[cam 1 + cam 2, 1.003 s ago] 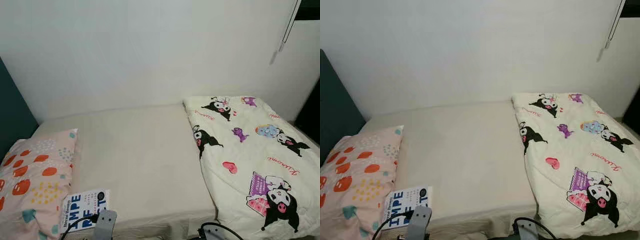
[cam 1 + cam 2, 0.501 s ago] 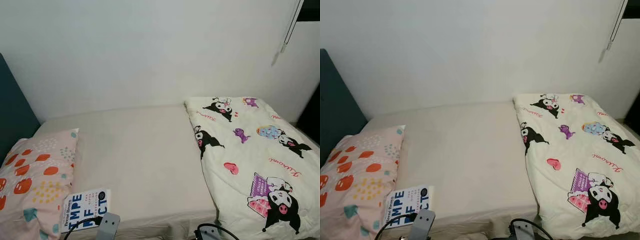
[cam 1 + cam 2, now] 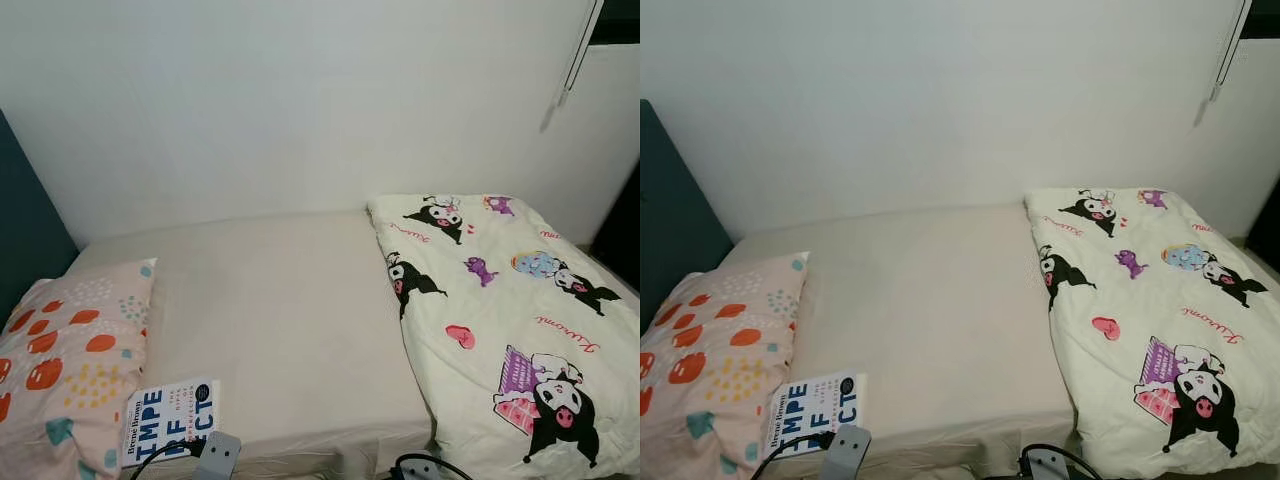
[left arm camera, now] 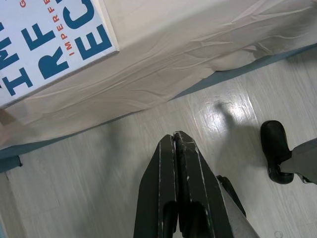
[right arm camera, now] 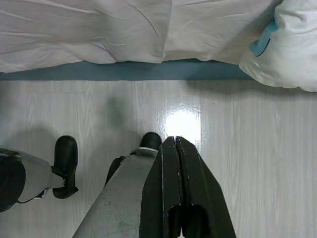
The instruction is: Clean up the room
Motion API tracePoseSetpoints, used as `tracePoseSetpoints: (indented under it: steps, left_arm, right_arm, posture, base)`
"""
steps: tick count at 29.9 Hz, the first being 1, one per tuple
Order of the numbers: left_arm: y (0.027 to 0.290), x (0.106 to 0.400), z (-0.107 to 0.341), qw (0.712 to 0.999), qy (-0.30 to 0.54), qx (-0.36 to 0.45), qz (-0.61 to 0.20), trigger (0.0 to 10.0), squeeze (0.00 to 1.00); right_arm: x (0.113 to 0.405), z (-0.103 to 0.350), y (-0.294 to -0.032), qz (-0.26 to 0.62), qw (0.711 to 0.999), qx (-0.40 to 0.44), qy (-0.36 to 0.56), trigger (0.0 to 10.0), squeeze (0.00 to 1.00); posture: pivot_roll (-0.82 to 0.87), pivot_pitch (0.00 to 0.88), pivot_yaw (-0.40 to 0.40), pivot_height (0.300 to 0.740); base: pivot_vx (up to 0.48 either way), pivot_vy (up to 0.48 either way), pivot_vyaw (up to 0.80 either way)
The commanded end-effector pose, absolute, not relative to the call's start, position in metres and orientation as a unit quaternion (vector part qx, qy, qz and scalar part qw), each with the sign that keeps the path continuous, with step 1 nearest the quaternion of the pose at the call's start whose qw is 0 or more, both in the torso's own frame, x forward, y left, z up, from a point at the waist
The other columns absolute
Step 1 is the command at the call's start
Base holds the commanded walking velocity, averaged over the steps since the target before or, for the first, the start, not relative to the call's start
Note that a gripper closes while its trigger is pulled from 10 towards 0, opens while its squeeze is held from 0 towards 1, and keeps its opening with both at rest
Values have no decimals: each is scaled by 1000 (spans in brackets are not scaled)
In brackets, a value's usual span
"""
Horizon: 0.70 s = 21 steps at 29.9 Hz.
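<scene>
1. Left gripper point(image 4: 177, 144) is hanging low over the floor point(image 4: 99, 168), fingers pressed together, holding nothing; right gripper point(image 5: 175, 148) likewise.
2. Book point(image 3: 170, 419) is lying at the bed's point(image 3: 290, 330) near-left edge, just ahead of the left gripper, the nearer arm.
3. Pillow point(image 3: 65, 370) is touching the book's left side; blanket point(image 3: 500, 320) is lying on the right, running far.

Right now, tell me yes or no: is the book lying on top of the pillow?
No. The book lies flat on the sheet at the bed's near edge, beside the spotted pillow, not on it.
</scene>
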<state>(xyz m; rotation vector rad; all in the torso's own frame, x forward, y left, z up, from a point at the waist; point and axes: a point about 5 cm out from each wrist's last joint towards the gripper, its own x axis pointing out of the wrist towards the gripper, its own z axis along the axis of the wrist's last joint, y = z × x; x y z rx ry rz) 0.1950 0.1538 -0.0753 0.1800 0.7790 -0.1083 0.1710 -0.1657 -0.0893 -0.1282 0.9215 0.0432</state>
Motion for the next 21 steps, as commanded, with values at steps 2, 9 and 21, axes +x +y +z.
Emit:
tracePoseSetpoints:
  steps: [2, 9, 21]
  left_arm:
    - [153, 191, -78, 917, 385, 92, -55, 10000, 0]
    - [153, 190, -78, 917, 386, 89, -51, 10000, 0]
    - [153, 191, -78, 917, 385, 88, -50, 10000, 0]
  right_arm:
    - [169, -90, -166, 23, 893, -67, 444, 10000, 0]
    - [169, -90, -165, 24, 894, -68, 443, 10000, 0]
    - [170, -89, -166, 20, 895, -56, 442, 10000, 0]
  posture:
    - [9, 0, 14, 740]
    - [8, 0, 12, 740]
    - [11, 0, 9, 740]
  base:
    - [0, 0, 0]
    - [0, 0, 0]
    - [0, 0, 0]
